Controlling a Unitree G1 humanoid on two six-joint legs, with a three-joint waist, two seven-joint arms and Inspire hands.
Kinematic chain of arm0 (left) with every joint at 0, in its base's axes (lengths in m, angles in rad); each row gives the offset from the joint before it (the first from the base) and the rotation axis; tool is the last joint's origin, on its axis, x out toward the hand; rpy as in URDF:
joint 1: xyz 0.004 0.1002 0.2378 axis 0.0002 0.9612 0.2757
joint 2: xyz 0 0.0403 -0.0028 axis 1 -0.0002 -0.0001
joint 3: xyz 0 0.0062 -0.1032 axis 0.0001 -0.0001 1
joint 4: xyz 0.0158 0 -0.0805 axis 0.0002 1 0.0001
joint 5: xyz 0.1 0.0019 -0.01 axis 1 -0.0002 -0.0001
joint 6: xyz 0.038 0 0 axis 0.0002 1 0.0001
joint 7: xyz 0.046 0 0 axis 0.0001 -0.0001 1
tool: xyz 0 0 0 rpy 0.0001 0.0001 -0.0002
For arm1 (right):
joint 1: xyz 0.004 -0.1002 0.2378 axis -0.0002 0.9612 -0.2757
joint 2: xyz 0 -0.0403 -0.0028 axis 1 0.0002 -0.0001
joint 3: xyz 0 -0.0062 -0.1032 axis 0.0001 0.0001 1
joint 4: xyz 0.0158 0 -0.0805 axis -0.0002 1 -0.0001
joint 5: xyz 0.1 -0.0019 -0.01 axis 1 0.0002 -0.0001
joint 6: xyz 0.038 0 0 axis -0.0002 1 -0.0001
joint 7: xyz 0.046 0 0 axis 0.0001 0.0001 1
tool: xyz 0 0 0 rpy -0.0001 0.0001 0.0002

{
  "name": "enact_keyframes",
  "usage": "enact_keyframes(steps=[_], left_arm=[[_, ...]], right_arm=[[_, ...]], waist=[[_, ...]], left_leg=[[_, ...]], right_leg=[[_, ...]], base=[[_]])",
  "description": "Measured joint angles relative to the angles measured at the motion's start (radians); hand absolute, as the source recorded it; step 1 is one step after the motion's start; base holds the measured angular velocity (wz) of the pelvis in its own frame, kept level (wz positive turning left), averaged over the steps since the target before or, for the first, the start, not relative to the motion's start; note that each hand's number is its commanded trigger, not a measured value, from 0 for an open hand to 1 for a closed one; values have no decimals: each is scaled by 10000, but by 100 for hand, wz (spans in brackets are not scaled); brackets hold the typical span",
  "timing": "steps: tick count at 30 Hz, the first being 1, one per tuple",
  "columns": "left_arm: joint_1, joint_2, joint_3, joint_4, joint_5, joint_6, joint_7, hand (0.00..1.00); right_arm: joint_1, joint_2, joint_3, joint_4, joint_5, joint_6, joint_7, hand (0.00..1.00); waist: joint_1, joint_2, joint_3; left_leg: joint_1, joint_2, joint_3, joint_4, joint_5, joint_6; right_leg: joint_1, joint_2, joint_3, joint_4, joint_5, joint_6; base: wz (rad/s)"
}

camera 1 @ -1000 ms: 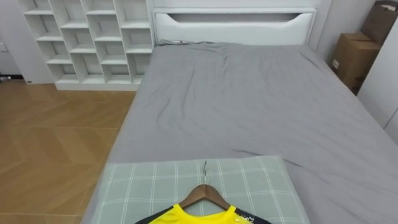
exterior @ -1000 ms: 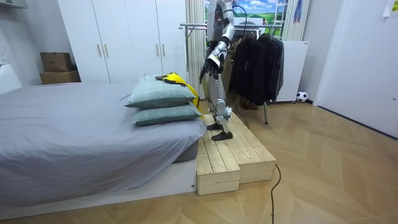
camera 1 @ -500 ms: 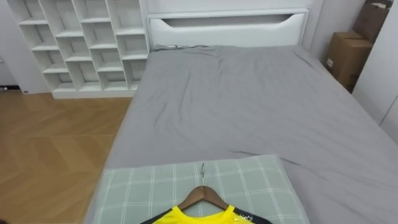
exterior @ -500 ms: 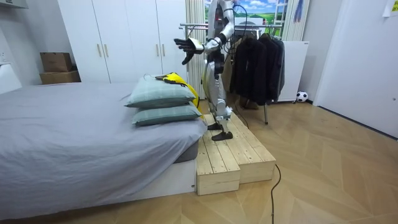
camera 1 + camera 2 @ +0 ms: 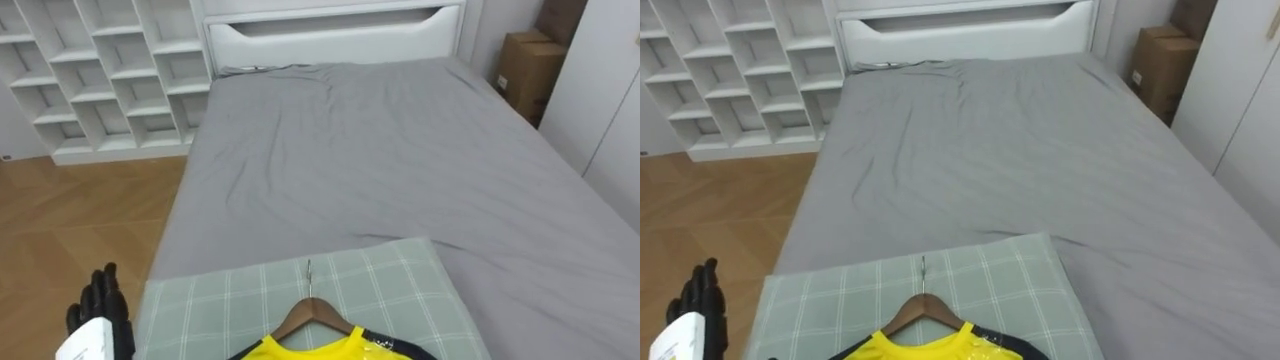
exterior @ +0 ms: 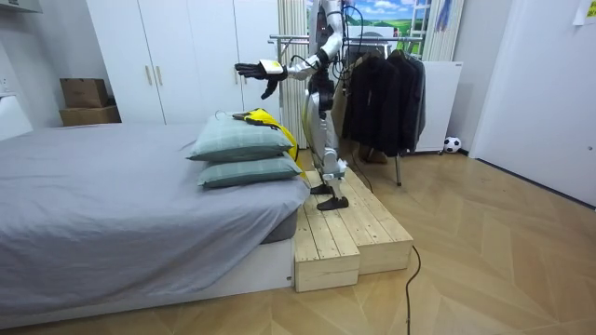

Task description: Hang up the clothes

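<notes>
A yellow shirt [image 5: 300, 349] with dark trim lies on a wooden hanger [image 5: 312, 312] on the green checked pillow [image 5: 400, 290] right below me. The hanger's metal hook [image 5: 308, 275] points toward the far end of the bed. My left hand [image 5: 100, 312] is open with straight fingers at the lower left, beside the pillow and apart from the shirt. In the room view I stand on a wooden platform [image 6: 345, 228] at the pillow end of the bed, and my left hand [image 6: 251, 69] is stretched out above the stacked pillows [image 6: 240, 140] and the shirt [image 6: 265, 119].
The grey bed [image 5: 380, 150] stretches ahead to a white headboard [image 5: 330, 35]. A white cube shelf [image 5: 90, 70] stands at the far left, a cardboard box [image 5: 525, 65] at the far right. Behind me a clothes rack [image 6: 289, 39] holds dark garments [image 6: 382, 93].
My left arm rose from my side to stretched out level over the pillows, and the hand came into the eye view. The head camera shifted; shirt and hanger stayed put.
</notes>
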Motion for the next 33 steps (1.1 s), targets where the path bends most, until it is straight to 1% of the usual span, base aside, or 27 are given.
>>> enact_keyframes(steps=[5,10,16,21,24,27,28,29,31,32,33], left_arm=[[0,0,-71,2,8,37,-267,0],[0,1,-66,2,22,105,-454,0],[-1,1,-67,2,23,107,-486,0],[1,2,-79,2,256,167,-500,0],[1,29,-222,8,250,212,-502,0],[-27,63,-449,8,248,290,-594,0],[-109,64,-500,8,256,408,-721,0],[-258,78,-592,18,258,524,-809,0],[-508,122,-793,99,256,599,-923,0],[-682,134,-954,277,255,600,-935,0],[-827,132,-1093,497,255,600,-953,0]], right_arm=[[-4,20,-1,-1,-10,3,-26,0],[0,29,-3,5,-35,9,-28,0],[-25,31,-2,5,-38,30,-17,0],[-26,35,0,3,-86,30,-22,0],[-22,35,19,4,-78,32,-24,0],[-50,36,210,-10,-82,37,-23,0],[-84,47,325,-9,-123,42,-20,0],[-155,53,427,-17,-267,40,-21,0],[-279,50,559,-10,-470,40,-41,0],[-344,54,701,25,-502,39,-52,0],[-391,71,791,33,-505,44,-58,0]], waist=[[-31,-23,-7],[-31,-46,4],[-31,-55,14],[-67,-58,15],[-89,-81,16],[-96,-157,27],[-115,-211,13],[-114,-257,24],[-116,-264,25],[-127,-330,64],[-130,-295,41]], left_leg=[[13,5,0,-2,0,1],[10,5,1,-2,0,1],[5,-2,4,-2,0,1],[9,0,4,3,0,1],[6,-2,-3,7,1,1],[-29,-3,7,5,1,1],[-96,-2,6,25,1,1],[-219,2,4,68,2,1],[-418,4,-2,133,4,4],[-511,-3,-2,136,10,15],[-582,-5,0,135,15,20]], right_leg=[[-1,-3,5,2,1,2],[-8,1,4,-1,4,7],[-60,-7,5,-1,3,8],[-70,-12,0,12,7,3],[-34,-13,4,17,6,4],[-66,-23,10,12,6,4],[-140,-24,10,38,6,4],[-252,-24,8,69,8,0],[-413,-10,6,191,10,-2],[-501,-15,3,212,11,-2],[-577,-14,2,227,14,-3]], base=[[0],[0],[0],[0],[0],[0],[0],[0],[0],[0],[0]])
